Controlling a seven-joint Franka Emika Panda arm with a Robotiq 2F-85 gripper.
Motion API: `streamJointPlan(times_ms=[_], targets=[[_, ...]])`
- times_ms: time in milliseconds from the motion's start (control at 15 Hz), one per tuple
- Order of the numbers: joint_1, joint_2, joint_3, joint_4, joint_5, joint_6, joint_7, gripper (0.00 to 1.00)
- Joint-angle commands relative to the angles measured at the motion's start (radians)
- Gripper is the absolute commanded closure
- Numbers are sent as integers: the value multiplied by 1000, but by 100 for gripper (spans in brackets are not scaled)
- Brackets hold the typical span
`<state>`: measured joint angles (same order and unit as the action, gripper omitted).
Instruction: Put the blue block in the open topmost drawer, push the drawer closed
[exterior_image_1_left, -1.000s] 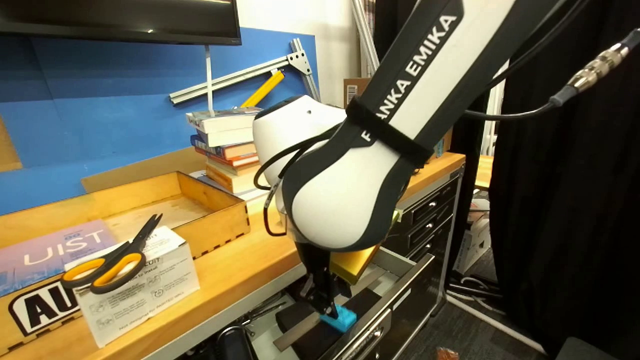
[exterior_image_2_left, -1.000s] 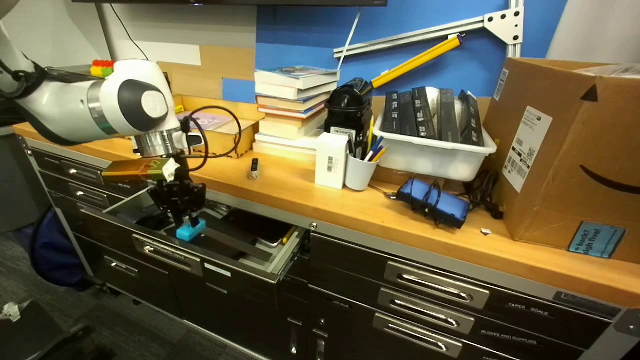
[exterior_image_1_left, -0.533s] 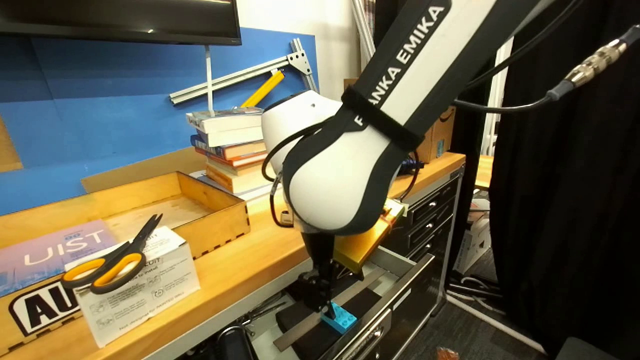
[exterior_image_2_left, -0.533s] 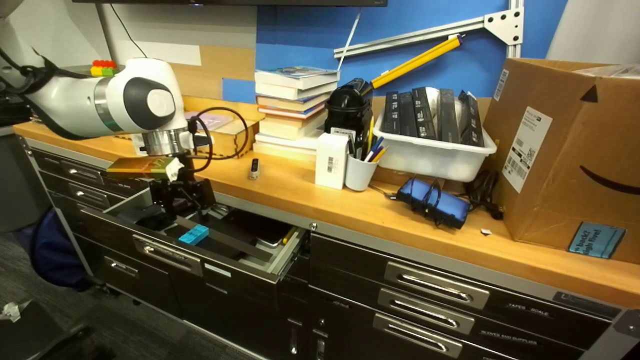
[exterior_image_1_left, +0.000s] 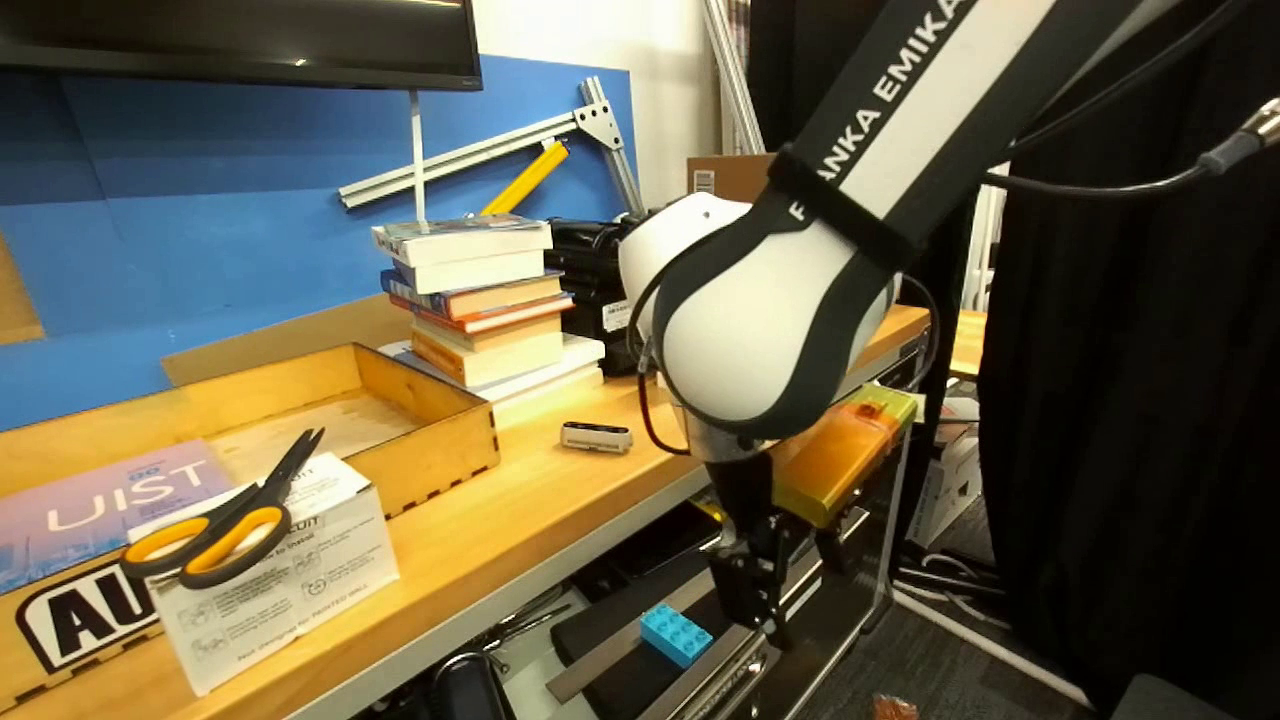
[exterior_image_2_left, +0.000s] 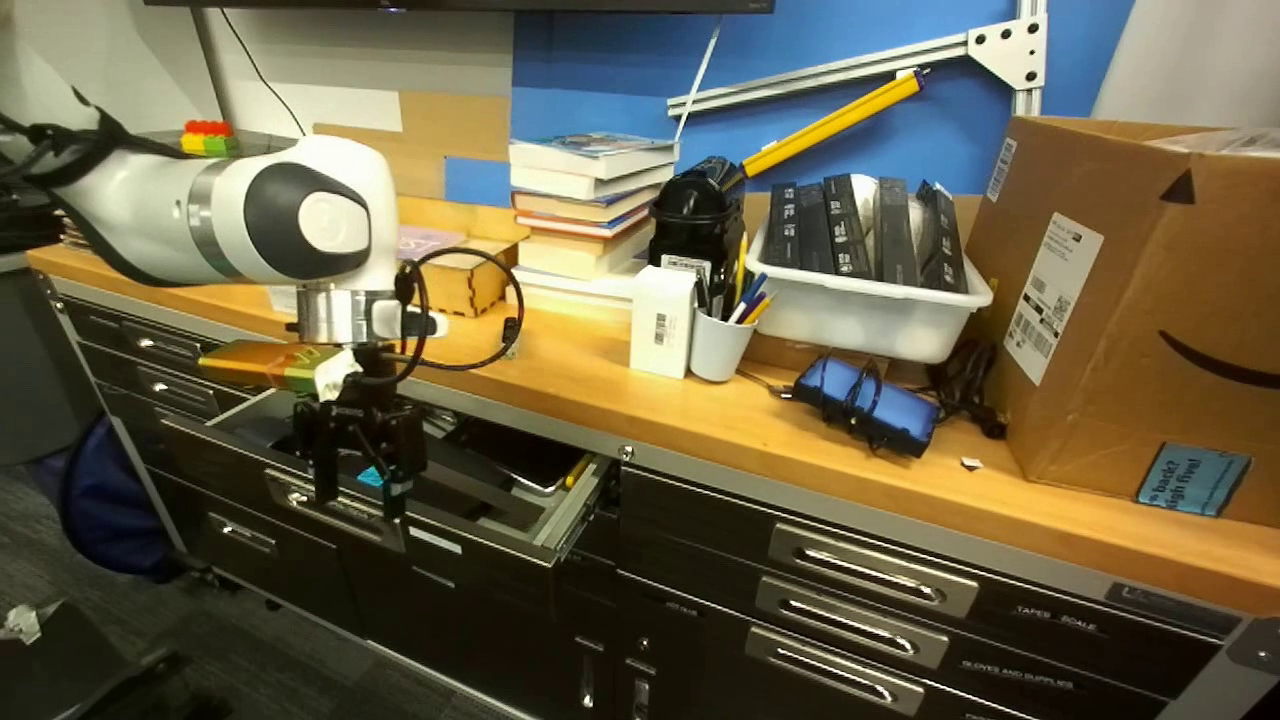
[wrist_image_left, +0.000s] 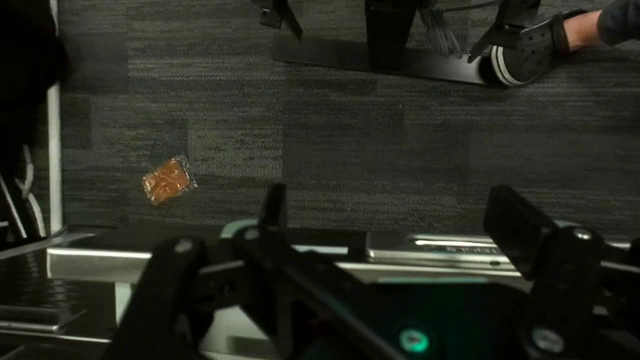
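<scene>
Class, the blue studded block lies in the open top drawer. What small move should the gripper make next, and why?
I'd probably ease the open gripper down just outside the top drawer, ready to push it shut. The blue studded block lies inside, apart from the gripper, and the drawer stands open; in the wrist view, the fingertips appear past its front.
</scene>
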<state>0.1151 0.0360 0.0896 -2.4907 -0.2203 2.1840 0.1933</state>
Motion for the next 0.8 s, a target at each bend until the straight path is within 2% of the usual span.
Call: streamJointPlan(times_ms=[0, 133, 333, 533, 733], targets=[[-5, 26, -8, -47, -84, 45, 141, 0], [0, 62, -13, -42, -136, 71, 224, 0], [7, 111, -24, -6, -154, 118, 313, 0], [23, 166, -29, 52, -148, 166, 370, 0], [55, 203, -22, 125, -164, 164, 398, 0]])
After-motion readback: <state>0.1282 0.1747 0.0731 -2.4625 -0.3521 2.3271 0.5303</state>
